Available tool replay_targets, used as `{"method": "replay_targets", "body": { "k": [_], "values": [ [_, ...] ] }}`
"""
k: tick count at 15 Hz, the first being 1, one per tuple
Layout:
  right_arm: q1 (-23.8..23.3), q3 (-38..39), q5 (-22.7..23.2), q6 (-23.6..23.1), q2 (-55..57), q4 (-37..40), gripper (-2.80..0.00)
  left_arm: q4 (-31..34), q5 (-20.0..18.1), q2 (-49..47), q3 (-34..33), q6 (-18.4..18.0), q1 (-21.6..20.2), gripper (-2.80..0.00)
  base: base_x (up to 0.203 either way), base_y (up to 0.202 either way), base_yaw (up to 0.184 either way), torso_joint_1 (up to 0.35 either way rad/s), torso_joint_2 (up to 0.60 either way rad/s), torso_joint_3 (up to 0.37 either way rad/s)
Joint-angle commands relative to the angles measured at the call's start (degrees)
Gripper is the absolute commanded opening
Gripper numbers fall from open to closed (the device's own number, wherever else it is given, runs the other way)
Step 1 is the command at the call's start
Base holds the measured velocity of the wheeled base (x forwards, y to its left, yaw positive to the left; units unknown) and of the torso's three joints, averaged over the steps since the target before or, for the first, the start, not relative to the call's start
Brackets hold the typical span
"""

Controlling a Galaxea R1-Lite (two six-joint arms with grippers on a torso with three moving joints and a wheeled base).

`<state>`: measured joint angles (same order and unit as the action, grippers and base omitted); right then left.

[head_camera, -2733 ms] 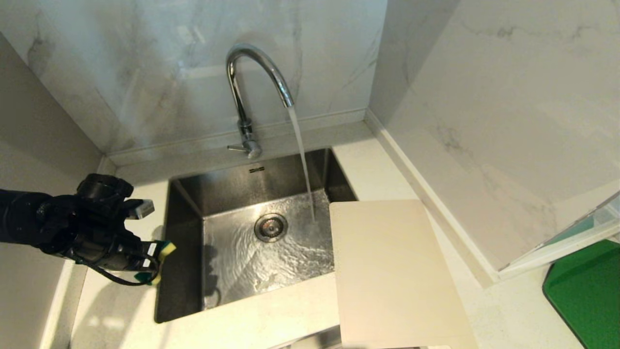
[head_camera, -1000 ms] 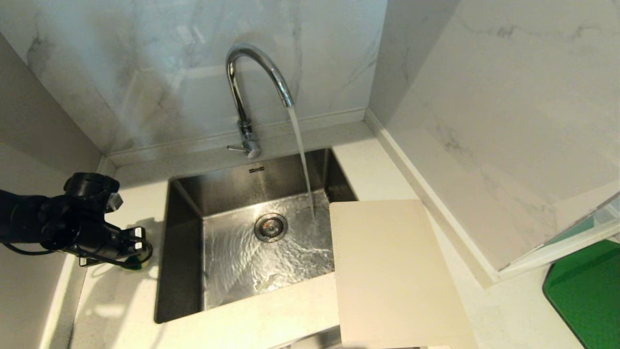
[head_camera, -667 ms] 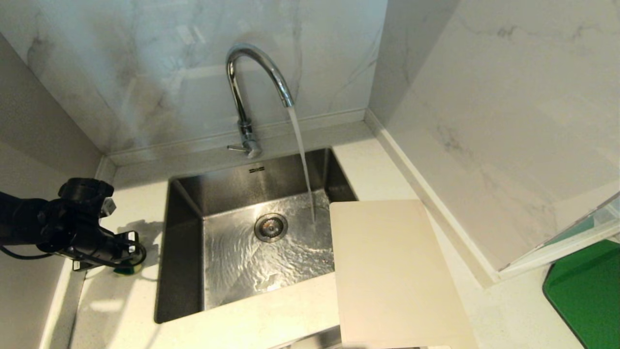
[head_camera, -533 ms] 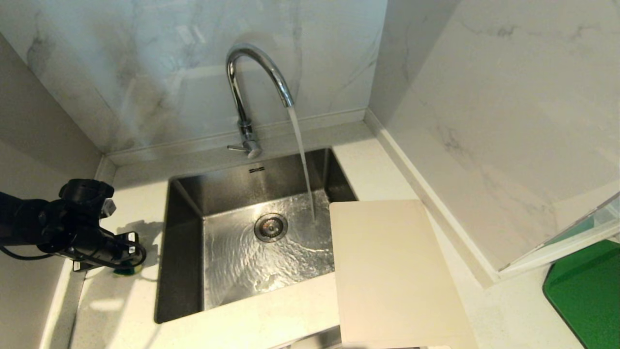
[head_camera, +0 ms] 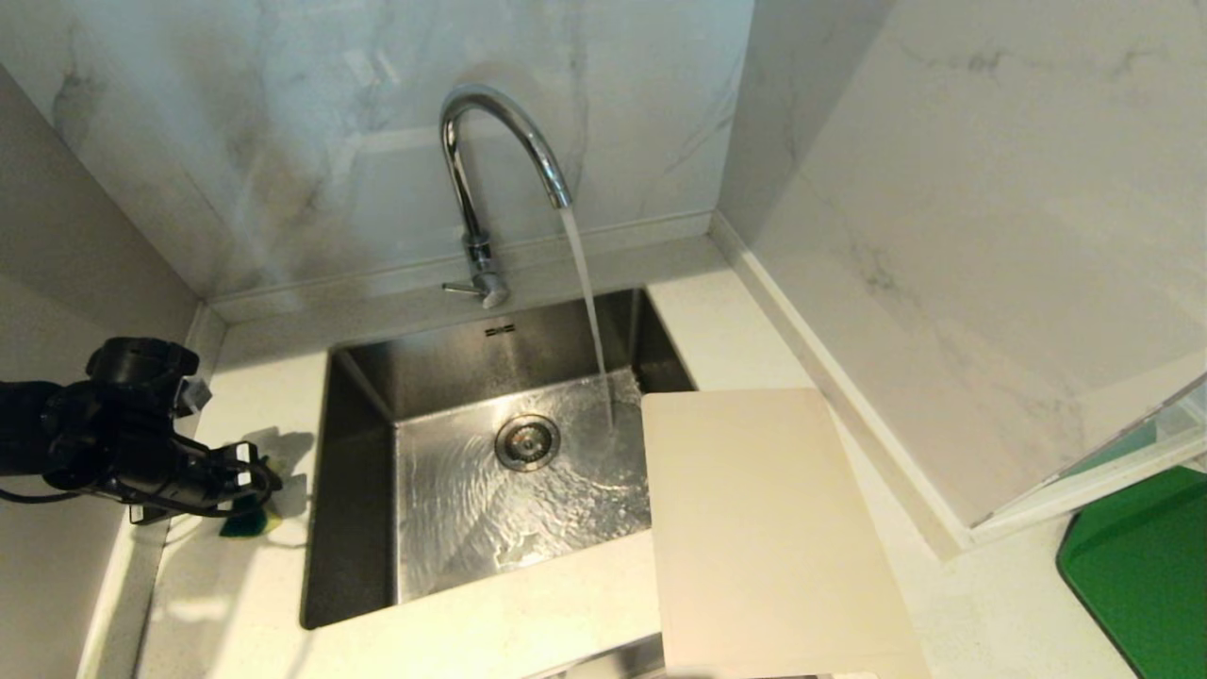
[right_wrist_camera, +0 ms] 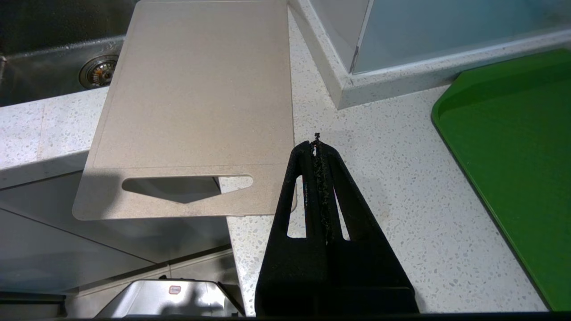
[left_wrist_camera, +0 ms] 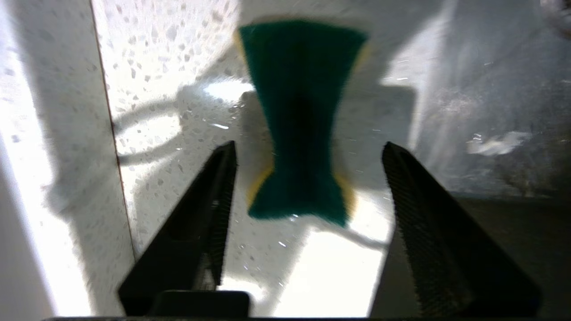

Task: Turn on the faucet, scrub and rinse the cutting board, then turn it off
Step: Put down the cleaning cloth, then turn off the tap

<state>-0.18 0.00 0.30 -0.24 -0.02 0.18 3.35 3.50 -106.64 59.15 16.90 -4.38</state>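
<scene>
Cutting board (head_camera: pixel 764 528) at 4 o'clock from the drain, flat on the countertop (head_camera: pixel 735 330), left edge hanging over the sink (head_camera: pixel 358 509) rim. Long axis running from 12 to 6 o'clock, far short end near the falling water, handle slot (right_wrist_camera: pixel 187 183) at the near end (jutting past the counter's front edge in the right wrist view). Inside the sink: a rippling sheet of water (head_camera: pixel 528 490) around the round drain (head_camera: pixel 527 441), fed by a stream landing just at 3 o'clock of it. Faucet (head_camera: pixel 490 189) at 12 o'clock behind the basin, arched spout pointing toward 4 o'clock, running; side lever (head_camera: pixel 462 289) sticking out toward 9 o'clock. Left gripper (left_wrist_camera: pixel 308 154) at 9 o'clock of the sink, low over the counter, jaws spread wide, touching nothing. Green-and-yellow sponge (left_wrist_camera: pixel 303 120) lying on the counter just ahead of the fingers, pinched in at its middle. Right gripper (right_wrist_camera: pixel 317 145) beside the board's near right corner, jaws pressed together, empty. Green mat (right_wrist_camera: pixel 517 151) at 3 o'clock of it.
</scene>
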Motion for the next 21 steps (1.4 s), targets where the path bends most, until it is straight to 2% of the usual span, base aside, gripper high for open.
{"method": "replay_targets", "body": {
  "k": [1,4,6,12,15,18,19,21],
  "values": [
    [0.01,0.0,0.05,-0.02,0.02,-0.01,-2.8,0.33,-0.33,5.33,-0.31,0.13,0.06,0.0,0.0,0.0,0.0,0.0,0.0,0.0],
    [0.01,0.0,0.05,-0.02,0.02,-0.01,-2.8,1.76,-3.68,11.93,-0.41,0.34,1.78,0.0,0.0,0.0,0.0,0.0,0.0,0.0],
    [0.01,0.0,0.05,-0.02,0.02,-0.01,-2.8,3.07,-6.92,15.85,-0.3,2.13,5.22,0.0,0.0,0.0,0.0,0.0,0.0,0.0],
    [0.01,0.0,0.05,-0.02,0.02,-0.01,-2.8,2.75,-9.93,16.54,1.22,11.29,12.29,0.0,0.0,0.0,0.0,0.0,0.0,0.0],
    [0.01,0.0,0.05,-0.02,-0.04,-0.01,-2.8,2.61,-10.08,15.8,2.79,13.02,16.1,0.0,0.0,0.0,0.0,0.0,0.0,0.0],
    [0.01,0.0,0.05,-0.02,0.02,-0.01,-2.8,2.15,-10.83,13.47,7.41,17.17,19.45,0.0,0.0,0.0,0.0,0.0,0.0,0.0],
    [0.01,0.0,0.05,-0.02,0.02,-0.01,-2.8,2.11,-11.81,13.01,8.37,17.95,20.82,-2.8,0.0,0.0,0.0,0.0,0.0,0.0],
    [0.01,0.0,0.05,-0.02,0.02,-0.01,-2.8,1.97,-13.96,11.74,10.6,19.03,22.2,-2.8,0.0,0.0,0.0,0.0,0.0,0.0]
  ]
}}
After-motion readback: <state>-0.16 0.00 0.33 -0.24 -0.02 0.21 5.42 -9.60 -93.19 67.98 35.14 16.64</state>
